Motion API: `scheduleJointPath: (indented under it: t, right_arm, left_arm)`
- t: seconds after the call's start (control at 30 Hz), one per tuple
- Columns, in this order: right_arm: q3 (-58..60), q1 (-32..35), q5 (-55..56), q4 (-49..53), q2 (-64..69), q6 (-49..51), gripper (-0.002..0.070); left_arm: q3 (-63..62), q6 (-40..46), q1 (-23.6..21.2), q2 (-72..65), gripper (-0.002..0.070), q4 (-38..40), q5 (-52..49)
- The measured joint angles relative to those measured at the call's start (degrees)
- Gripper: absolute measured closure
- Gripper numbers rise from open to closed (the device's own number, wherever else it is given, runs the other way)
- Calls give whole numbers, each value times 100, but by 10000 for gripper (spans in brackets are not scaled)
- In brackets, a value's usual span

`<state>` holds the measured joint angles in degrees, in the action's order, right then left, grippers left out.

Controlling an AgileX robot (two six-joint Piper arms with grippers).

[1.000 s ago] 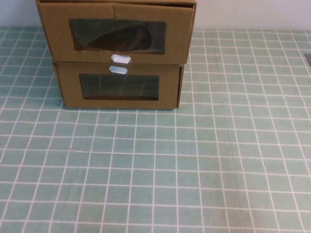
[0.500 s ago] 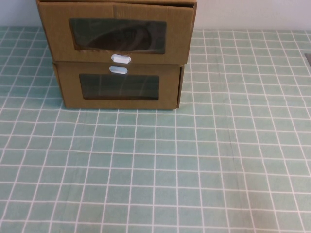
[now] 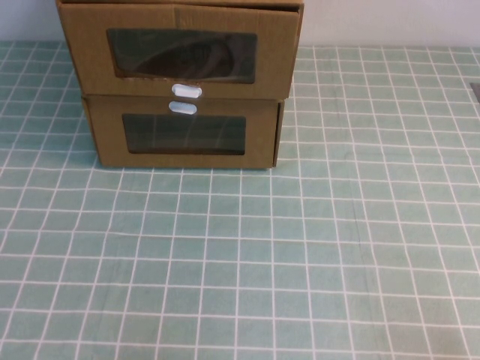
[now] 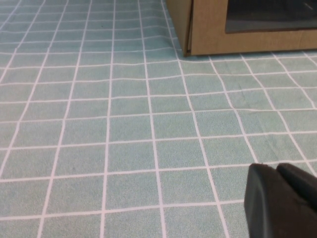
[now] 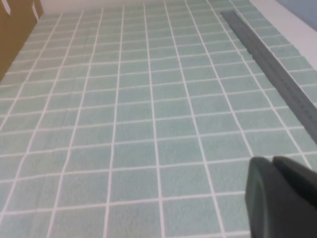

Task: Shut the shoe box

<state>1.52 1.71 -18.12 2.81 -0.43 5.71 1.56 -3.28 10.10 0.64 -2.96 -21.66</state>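
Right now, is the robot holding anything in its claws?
No. The left gripper and right gripper are shut on nothing, above bare tablecloth, away from the shoe box.

Overhead view, two low wrist views

Two cardboard boxes stand stacked near the table's (image 3: 315, 247) far left edge: the shoe box (image 3: 180, 56) on top, the other box (image 3: 184, 135) beneath. Each has one window and one white tab, so two windows and two tabs. Two grippers show, one per wrist view: the left gripper (image 4: 282, 201) and the right gripper (image 5: 282, 196), both over bare cloth.
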Motion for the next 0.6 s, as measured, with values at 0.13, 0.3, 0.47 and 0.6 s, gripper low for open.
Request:
scheduleJointPath:
  t: [0.13, 0.3, 0.47, 0.6]
  right_arm:
    - [0, 0, -161, 39, 0, -44, 690]
    - [0, 0, -184, 51, 0, -188, 690]
    - [0, 0, -184, 51, 0, -200, 690]
    - [0, 0, -184, 51, 0, -200, 690]
  left_arm:
    - [0, 0, 0, 0, 680, 0, 0]
    - [0, 0, 0, 0, 680, 0, 0]
    - [0, 0, 0, 0, 680, 0, 0]
    - [0, 0, 0, 0, 680, 0, 0]
